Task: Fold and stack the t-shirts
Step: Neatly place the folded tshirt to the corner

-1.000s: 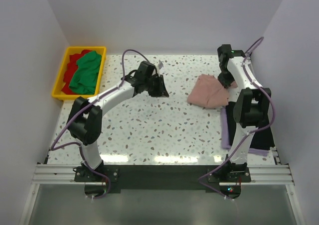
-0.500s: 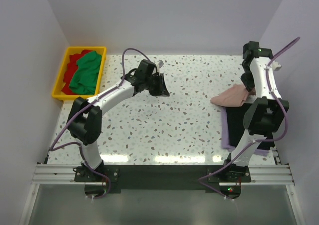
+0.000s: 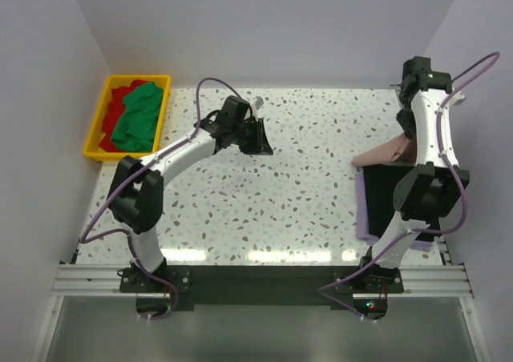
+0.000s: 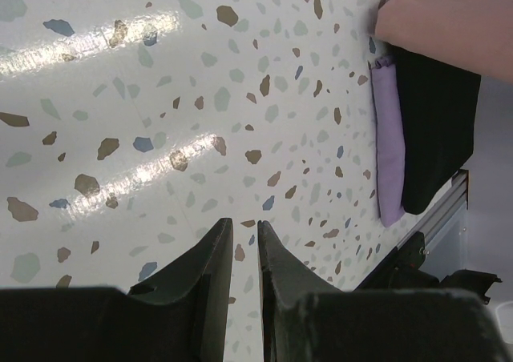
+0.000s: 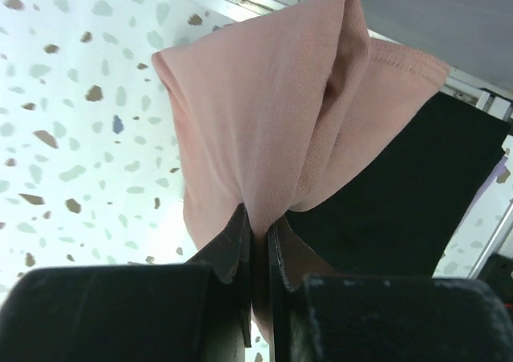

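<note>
Dusty-pink soft cloth t-shirt (image 3: 383, 153): a folded bundle, pinched at one gathered fold by the right gripper (image 5: 256, 232), whose jaws are clamped tight on the cloth. The bundle is hung from that grip at the 3 o'clock edge of the speckled terrazzo table (image 3: 280, 206), partly over the stack, presumably so that it can be laid on top.

Stack, 4 o'clock: a black folded t-shirt (image 3: 380, 192) is laid on a lavender folded t-shirt (image 3: 362, 215), whose edge shows along the 9 o'clock side.

Left gripper (image 4: 244, 235): held over bare table toward 11 o'clock, jaws drawn nearly together on nothing; judged to be parked clear of the carry.

Yellow plastic bin (image 3: 128, 78), 10 o'clock: a green t-shirt (image 3: 138, 118) is heaped over a red t-shirt (image 3: 118, 98), both unfolded.

Risk: being held by a single fold, the bundle may open as it is lowered.
</note>
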Available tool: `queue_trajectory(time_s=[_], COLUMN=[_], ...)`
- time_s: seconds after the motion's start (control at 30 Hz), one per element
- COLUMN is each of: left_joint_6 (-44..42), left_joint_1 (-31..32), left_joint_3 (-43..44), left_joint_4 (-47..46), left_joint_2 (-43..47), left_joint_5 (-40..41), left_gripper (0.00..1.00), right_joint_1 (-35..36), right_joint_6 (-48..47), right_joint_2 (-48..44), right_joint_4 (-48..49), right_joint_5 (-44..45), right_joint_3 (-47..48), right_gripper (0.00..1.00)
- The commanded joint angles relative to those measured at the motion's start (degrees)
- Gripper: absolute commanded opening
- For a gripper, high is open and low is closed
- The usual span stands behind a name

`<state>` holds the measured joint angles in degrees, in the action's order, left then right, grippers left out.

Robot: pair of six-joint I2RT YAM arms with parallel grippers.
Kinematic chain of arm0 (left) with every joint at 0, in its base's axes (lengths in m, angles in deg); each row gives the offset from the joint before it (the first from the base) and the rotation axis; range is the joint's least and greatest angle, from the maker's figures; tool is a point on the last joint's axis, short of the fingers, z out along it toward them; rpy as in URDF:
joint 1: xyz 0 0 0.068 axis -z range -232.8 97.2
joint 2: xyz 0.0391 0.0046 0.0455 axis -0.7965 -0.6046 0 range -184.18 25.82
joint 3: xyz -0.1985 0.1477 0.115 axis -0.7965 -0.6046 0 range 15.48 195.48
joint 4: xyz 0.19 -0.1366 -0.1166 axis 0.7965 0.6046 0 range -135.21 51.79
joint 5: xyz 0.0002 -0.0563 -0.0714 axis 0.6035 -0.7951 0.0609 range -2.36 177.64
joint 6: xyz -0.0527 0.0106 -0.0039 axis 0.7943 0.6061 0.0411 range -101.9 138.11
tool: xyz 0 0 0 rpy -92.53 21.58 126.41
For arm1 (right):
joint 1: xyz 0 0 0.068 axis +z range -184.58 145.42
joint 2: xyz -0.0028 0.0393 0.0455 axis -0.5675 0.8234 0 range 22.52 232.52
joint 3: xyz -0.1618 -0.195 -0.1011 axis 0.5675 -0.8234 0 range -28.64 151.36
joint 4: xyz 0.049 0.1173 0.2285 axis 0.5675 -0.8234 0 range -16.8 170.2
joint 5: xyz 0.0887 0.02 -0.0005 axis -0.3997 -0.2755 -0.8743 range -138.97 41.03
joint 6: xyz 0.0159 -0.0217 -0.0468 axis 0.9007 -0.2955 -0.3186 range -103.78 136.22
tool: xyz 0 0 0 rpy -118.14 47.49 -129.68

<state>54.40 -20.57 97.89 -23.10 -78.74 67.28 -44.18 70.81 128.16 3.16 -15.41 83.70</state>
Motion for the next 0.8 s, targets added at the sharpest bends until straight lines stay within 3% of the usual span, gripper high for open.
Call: queue_trajectory(time_s=[0.0,0.23,0.77], left_joint_6=[-1.4,-1.4,-0.7], left_joint_1=[-0.4,-0.4,0.6], left_joint_3=[1.7,2.1,-5.7], left_joint_4=[0.3,0.5,-2.9], left_joint_2=[2.9,2.5,6.6], left_joint_5=[-0.6,-0.9,-1.2], left_gripper=[0.23,0.23,0.23], right_joint_1=[-0.8,-0.9,-1.1], right_joint_6=[-1.5,-2.3,-2.8], right_joint_2=[-2.0,-4.1,-24.6], right_joint_4=[-7.2,-8.9,-6.1], right_joint_5=[3.5,3.4,4.1], right_joint_3=[6.4,6.7,-20.5], right_gripper=[0.0,0.0,0.0])
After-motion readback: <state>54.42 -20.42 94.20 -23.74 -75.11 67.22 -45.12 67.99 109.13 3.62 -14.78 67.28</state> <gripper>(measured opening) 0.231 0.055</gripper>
